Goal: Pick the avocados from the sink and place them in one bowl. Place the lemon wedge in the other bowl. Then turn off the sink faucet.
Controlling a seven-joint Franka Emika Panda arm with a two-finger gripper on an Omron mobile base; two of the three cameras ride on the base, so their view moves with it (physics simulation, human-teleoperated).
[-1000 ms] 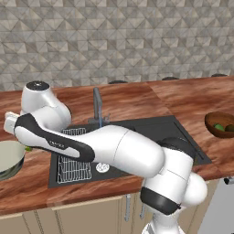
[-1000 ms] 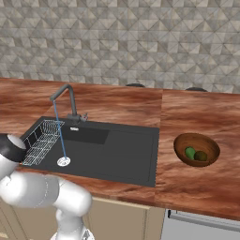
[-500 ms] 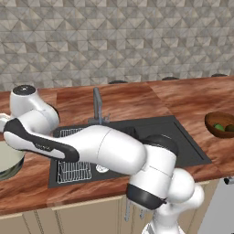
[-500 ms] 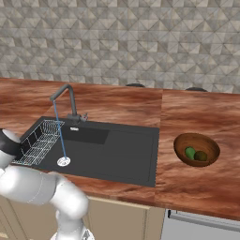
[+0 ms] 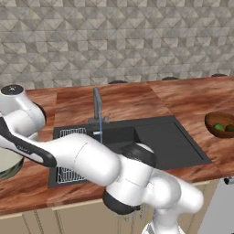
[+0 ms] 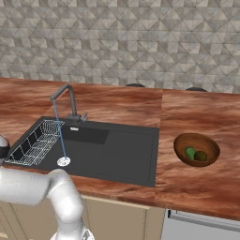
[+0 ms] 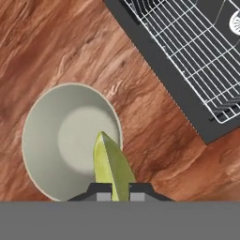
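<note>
Gripper (image 7: pixel 112 192) clamped the lemon wedge (image 7: pixel 111 165), which overlapped the pale bowl (image 7: pixel 51 140) at its five o'clock rim.

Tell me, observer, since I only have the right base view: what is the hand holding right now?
Observer: The hand is shut on the lemon wedge.
Operator: Where is it relative to the pale bowl?
Observer: The wedge hangs above the pale bowl, which stands on the wooden counter beside the sink.
Operator: Is anything in that bowl already?
Observer: Nothing shows in the visible part of its inside.
</note>
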